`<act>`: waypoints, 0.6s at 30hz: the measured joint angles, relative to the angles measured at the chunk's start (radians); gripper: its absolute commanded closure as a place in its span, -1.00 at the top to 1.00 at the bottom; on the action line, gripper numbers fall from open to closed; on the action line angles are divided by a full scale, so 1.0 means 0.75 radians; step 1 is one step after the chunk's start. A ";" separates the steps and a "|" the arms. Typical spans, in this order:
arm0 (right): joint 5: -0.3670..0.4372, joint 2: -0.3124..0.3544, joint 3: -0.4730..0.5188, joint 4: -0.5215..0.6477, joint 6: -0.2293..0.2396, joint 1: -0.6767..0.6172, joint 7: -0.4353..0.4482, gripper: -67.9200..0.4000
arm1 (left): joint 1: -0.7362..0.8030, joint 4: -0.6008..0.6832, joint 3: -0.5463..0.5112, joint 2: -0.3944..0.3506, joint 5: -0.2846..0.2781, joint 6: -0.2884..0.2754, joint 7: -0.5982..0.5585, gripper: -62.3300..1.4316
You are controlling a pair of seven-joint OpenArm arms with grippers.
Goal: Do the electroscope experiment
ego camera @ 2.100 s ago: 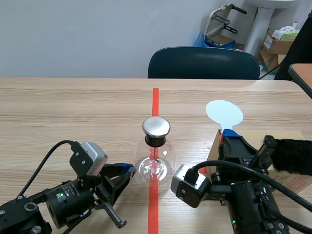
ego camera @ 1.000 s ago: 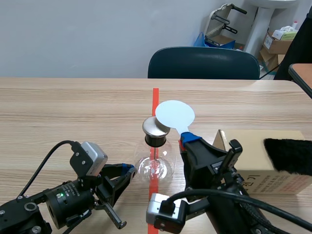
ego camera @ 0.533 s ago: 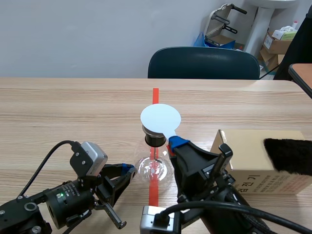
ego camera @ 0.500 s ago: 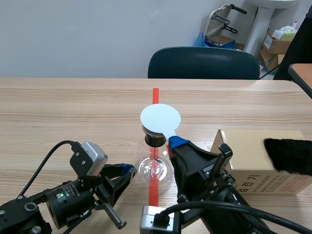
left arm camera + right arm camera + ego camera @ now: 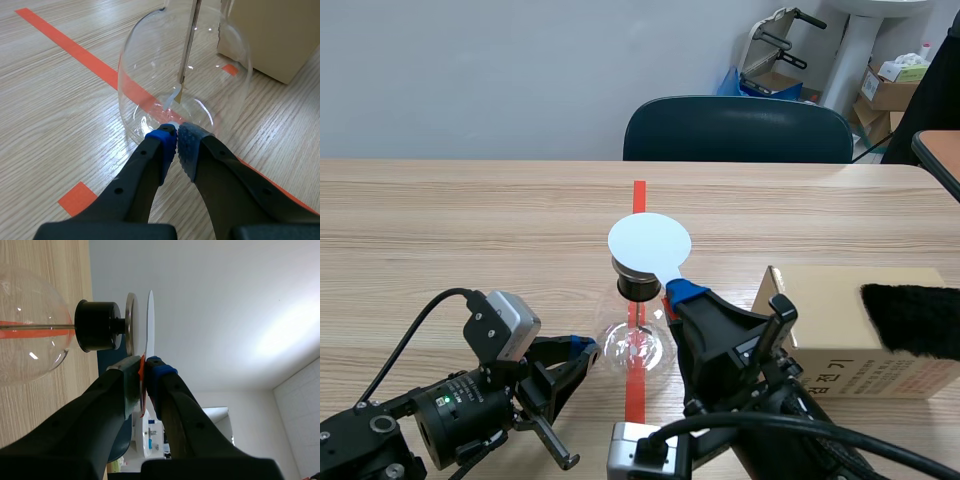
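Mid-frame, my right claw (image 5: 682,293) pinches the white disc (image 5: 649,242) just over the electroscope (image 5: 638,340) to charge it; my left claw (image 5: 176,141), pressed together, braces its glass.

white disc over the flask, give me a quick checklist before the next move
1. White disc clamped in the right end effector: ok.
2. Disc held over the metal cap, with a thin gap showing between them: ok.
3. Flask upright: ok.
4. Left end effector shut, holding nothing, tips at the flask's base: ok.
5. Foil leaves inside spread: cannot tell.
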 measured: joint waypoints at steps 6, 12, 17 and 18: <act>0.001 0.000 0.000 0.000 0.000 0.000 -0.056 -0.93 | 0.000 0.000 0.000 0.000 0.000 0.000 0.000 -0.77; 0.001 0.000 0.000 0.000 0.000 0.000 -0.251 -0.93 | 0.000 0.000 0.000 0.000 0.000 0.000 0.000 -0.77; 0.002 0.000 0.000 0.000 0.000 0.000 -0.450 -0.93 | 0.000 0.000 0.000 0.000 0.000 0.000 0.000 -0.77; 0.002 0.000 0.000 0.000 0.000 0.000 -0.491 -0.93 | 0.000 0.000 0.000 0.000 0.000 0.000 0.000 -0.77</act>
